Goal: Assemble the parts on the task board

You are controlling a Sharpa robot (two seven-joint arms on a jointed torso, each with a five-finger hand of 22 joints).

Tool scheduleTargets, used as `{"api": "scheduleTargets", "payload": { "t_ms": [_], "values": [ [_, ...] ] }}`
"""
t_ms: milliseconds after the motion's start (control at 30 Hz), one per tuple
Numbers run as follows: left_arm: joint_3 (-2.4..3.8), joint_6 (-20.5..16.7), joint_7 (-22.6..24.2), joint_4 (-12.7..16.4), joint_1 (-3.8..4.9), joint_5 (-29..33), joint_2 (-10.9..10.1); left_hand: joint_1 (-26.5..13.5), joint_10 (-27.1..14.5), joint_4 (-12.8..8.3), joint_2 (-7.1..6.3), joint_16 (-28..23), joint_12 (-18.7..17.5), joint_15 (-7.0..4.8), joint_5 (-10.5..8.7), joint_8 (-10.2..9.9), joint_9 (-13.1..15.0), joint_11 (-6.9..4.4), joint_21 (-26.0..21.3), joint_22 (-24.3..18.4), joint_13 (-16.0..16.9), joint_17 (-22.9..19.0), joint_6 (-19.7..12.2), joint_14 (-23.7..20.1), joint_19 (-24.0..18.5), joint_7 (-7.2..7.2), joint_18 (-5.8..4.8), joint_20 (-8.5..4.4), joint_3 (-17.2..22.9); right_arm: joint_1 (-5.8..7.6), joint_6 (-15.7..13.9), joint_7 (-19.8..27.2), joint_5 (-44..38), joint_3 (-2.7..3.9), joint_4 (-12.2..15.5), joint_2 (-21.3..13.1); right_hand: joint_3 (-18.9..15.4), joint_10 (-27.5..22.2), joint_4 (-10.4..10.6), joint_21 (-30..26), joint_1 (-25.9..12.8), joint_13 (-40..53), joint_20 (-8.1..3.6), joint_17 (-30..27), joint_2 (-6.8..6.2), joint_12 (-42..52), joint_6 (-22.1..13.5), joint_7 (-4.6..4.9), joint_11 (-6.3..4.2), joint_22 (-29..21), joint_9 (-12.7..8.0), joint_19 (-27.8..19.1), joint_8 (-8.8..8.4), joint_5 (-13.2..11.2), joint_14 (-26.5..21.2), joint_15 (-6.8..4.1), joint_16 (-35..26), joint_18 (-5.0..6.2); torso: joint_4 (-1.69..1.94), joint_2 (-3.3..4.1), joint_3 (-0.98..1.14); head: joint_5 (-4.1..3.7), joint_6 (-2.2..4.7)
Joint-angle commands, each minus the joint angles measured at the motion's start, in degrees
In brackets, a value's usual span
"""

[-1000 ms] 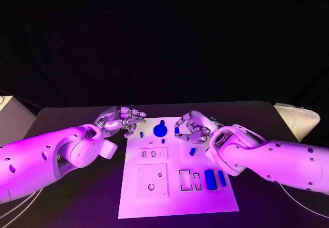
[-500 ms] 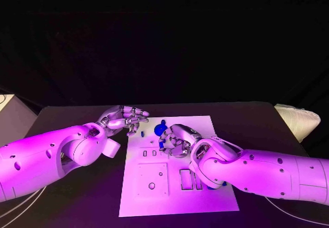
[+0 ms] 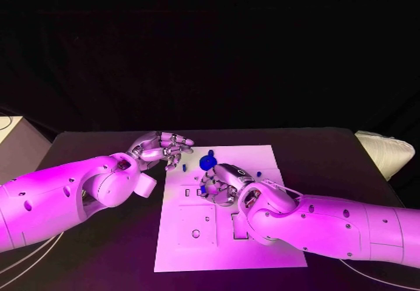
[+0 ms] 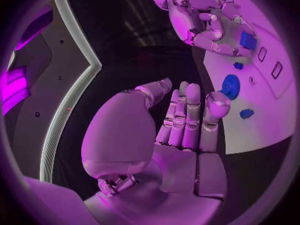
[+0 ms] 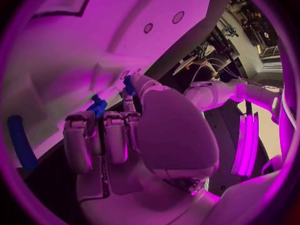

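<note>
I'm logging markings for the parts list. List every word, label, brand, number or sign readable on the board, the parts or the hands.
None can be read. The task board shows only outlined slots and holes, no lettering. The blue parts, such as the round one, are plain. The left hand and right hand carry no legible marking.

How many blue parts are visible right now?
5: a block at the right hand's fingers, a round disc, two small pieces flanking it, and a long bar in the right wrist view. The right arm may hide more.
</note>
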Motion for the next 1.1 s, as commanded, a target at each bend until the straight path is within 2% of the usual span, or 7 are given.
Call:
{"api": "scheduleTargets", "payload": {
  "t_ms": [33, 167, 500, 1100],
  "values": [
    [0.03, 0.9, 0.2, 0.2, 0.01, 0.3, 0.1, -0.6, -0.2, 0.0, -0.15, -0.1, 0.3, 0.09, -0.24, -0.1, 0.1, 0.04, 0.3, 0.0, 0.1, 0.1, -0.4, -0.4, -0.5, -0.18, -0.80, 0.10, 0.2, -0.20, 0.8, -0.6, -2.5, 0.00, -0.3, 0.2, 0.3, 3.4, 0.1, 0.3, -0.5, 12.2, -0.47, 11.0, -0.13, -0.2, 0.4, -0.43, -0.16, 15.1, 1.0, 6.0, 1.84, 0.2, 5.2, -0.16, -0.1, -0.39, 0.00, 0.00, -0.03, 0.01, -0.38],
    [0.03, 0.9, 0.1, 0.2, 0.01, 0.2, 0.0, -0.7, -0.3, 0.1, -0.12, -0.1, 0.3, 0.09, -0.24, -0.1, 0.1, 0.05, 0.3, 0.0, 0.1, 0.1, -0.4, -0.4, -0.5, -0.17, -0.80, 0.11, 0.2, -0.34, 0.6, -0.9, -3.5, -0.01, -0.6, 0.4, 0.3, 3.3, 0.1, 0.3, -0.7, 12.2, -0.46, 11.0, -0.24, -0.3, 0.4, -0.43, -0.15, 15.1, 1.0, 6.0, 1.89, 0.2, 5.2, -0.14, -0.1, -0.39, -0.07, 0.03, 0.00, 0.21, -0.50],
    [0.03, 1.0, 0.0, 0.1, 0.01, 0.2, 0.0, -0.7, -0.3, 0.1, -0.12, -0.1, 0.3, 0.09, -0.24, -0.1, 0.1, 0.05, 0.3, 0.0, 0.1, 0.1, -0.4, -0.4, -0.5, -0.17, -0.80, 0.11, 0.2, -0.46, 1.1, -1.8, -4.8, 0.00, -1.1, 0.7, 0.3, 3.3, 0.1, 0.3, -0.9, 12.2, -0.44, 11.0, -0.41, -0.3, 0.3, -0.43, -0.15, 15.1, 1.1, 6.0, 1.96, 0.2, 5.2, -0.12, -0.2, -0.39, -0.09, 0.07, -0.02, -0.03, -0.71],
    [0.03, 1.3, -0.1, 0.1, 0.01, 0.2, -0.1, -0.7, -0.3, 0.1, -0.12, -0.1, 0.3, 0.09, -0.24, -0.1, 0.1, 0.05, 0.3, 0.0, 0.1, 0.1, -0.4, -0.4, -0.5, -0.17, -0.80, 0.11, 0.2, -1.03, 0.5, -4.2, -7.4, 0.00, -2.2, 1.6, 0.0, 3.2, 0.5, 0.3, -3.1, 12.0, -0.40, 10.9, -1.88, -0.4, 0.4, -0.59, -0.25, 15.1, 1.3, 6.0, 2.95, -0.2, 5.1, -0.14, -0.2, -0.39, -0.07, 0.02, 0.01, 0.06, -1.13]
  ]
}}
